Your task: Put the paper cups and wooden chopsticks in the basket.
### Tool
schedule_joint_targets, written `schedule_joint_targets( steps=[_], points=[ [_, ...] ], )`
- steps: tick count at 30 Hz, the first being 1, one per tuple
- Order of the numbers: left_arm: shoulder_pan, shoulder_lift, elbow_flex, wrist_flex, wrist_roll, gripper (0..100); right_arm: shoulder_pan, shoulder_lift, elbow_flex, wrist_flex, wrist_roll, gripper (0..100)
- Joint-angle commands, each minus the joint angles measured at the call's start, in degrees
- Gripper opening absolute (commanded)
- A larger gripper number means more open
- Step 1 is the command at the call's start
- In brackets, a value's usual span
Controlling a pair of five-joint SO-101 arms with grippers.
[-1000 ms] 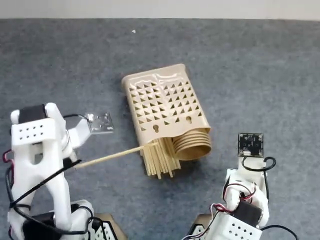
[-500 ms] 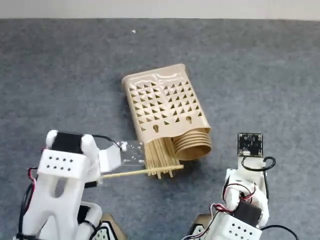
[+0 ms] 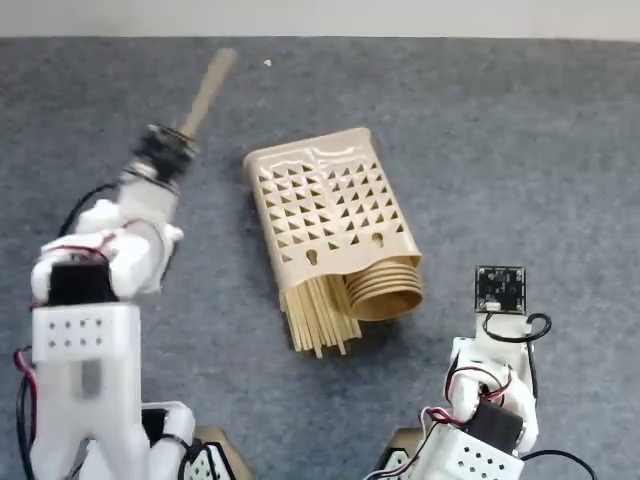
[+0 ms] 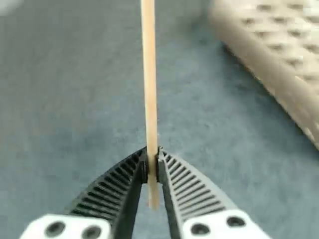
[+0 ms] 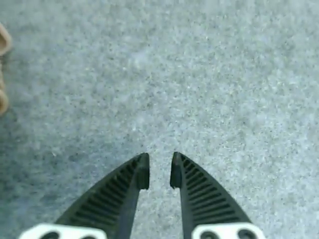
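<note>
High view has cups (image 3: 385, 285) and most chopsticks (image 3: 318, 318) already in the tipped basket (image 3: 325, 200), at its 5 o'clock mouth; one chopstick (image 3: 210, 85) is left, clamped in the left pincer (image 4: 152, 154) at 10 o'clock, while the right pincer (image 5: 158, 172) sits barely parted, empty.

From the high camera we are looking steeply down over the grey counter (image 3: 520, 130), taking in the basket (image 3: 330, 215) near the middle and both arm bases on the near side of it. From the left wrist we are looking close along the left jaws and the chopstick (image 4: 148, 74) they are clamping, facing the counter just beside the basket. The basket's perforated wall is showing in both views. From the right wrist we are looking close past the slightly parted right jaws, down at bare counter beside the basket.
</note>
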Motion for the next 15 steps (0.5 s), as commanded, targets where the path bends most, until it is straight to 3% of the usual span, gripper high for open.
schedule_joint_targets(
  steps=[1, 8, 13, 15],
  points=[
    [-5.93, 9.89, 2.07, -12.13, 9.93, 0, -0.22, -0.40, 7.16, -0.75, 0.53, 8.8],
    [-9.89, 36.44, 1.45, -26.99, 11.87, 1, -0.22, -0.40, 7.16, -0.75, 0.53, 8.8],
    [-10.33, 47.25, -4.79, -22.15, 11.34, 18, -0.31, -0.40, 7.16, -0.75, 0.53, 8.8],
    [-9.71, 47.87, -6.73, -18.99, 8.70, 18, -0.31, -0.40, 7.16, -0.75, 0.53, 8.8]
  ],
)
